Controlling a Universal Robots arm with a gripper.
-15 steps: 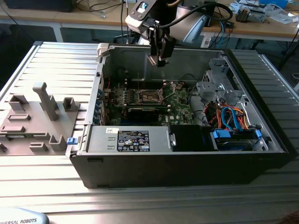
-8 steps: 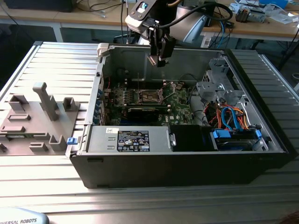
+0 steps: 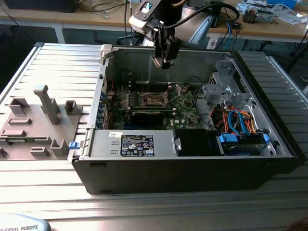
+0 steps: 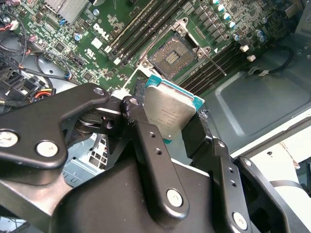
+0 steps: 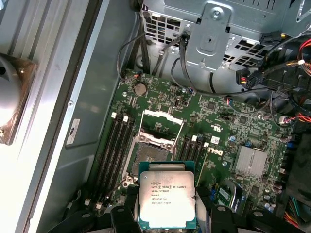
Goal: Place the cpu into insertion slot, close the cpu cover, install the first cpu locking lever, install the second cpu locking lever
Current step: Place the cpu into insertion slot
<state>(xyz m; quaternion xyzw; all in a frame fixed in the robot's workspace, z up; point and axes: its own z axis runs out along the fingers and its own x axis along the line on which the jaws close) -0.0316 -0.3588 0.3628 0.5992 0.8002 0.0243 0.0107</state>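
Observation:
My gripper [image 3: 162, 61] hangs above the open computer case, shut on the cpu [image 4: 167, 109], a flat silver-topped square chip with a green edge, held by two opposite sides between the black fingers [image 4: 146, 141]. The first wrist view shows the cpu [image 5: 167, 196] level, with its printed top facing the camera. Below it on the green motherboard [image 3: 185, 109] lies the insertion slot [image 5: 148, 153], a dark square socket with nothing in it. The cpu cover [image 5: 163, 121], a silver frame, is swung up and open at the slot's far side. A thin metal lever [image 4: 214, 60] sticks out beside the insertion slot [image 4: 174, 57].
The case walls [image 3: 192, 57] surround the board. Black memory slots [image 5: 116, 145] flank the socket. A drive cage [image 3: 224, 86] and coloured cables [image 3: 238, 120] sit at the exterior view's right, and a power supply [image 3: 137, 144] at the front. A grey fixture tray [image 3: 38, 120] lies outside at the left.

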